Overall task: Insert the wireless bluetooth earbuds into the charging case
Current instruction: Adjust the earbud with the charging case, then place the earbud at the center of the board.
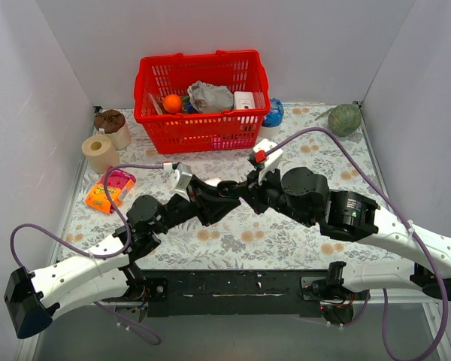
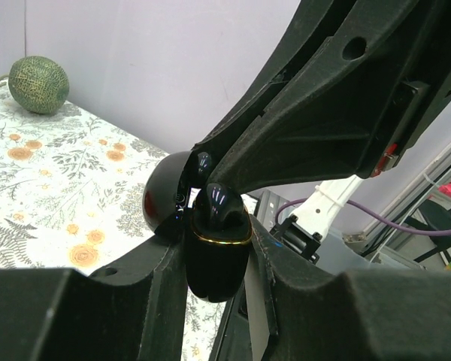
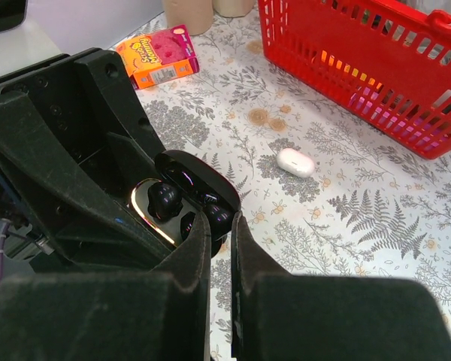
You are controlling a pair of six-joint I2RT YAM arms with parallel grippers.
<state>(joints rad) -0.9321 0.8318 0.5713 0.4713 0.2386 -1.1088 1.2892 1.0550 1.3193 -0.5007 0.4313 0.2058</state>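
- Red basket [image 1: 203, 59] at the far side of the table [image 1: 233, 241] holds an orange ball [image 1: 172, 102], a grey crumpled wad [image 1: 210, 96] and a white box [image 1: 244, 100].
- Left end effector [image 2: 214, 259] is clamped on the charging case [image 3: 184, 179], lid open, above the table.
- Right end effector [image 3: 221, 226] is fully closed at the case's rim.
- Both earbuds sit inside the case, just beside those fingertips.
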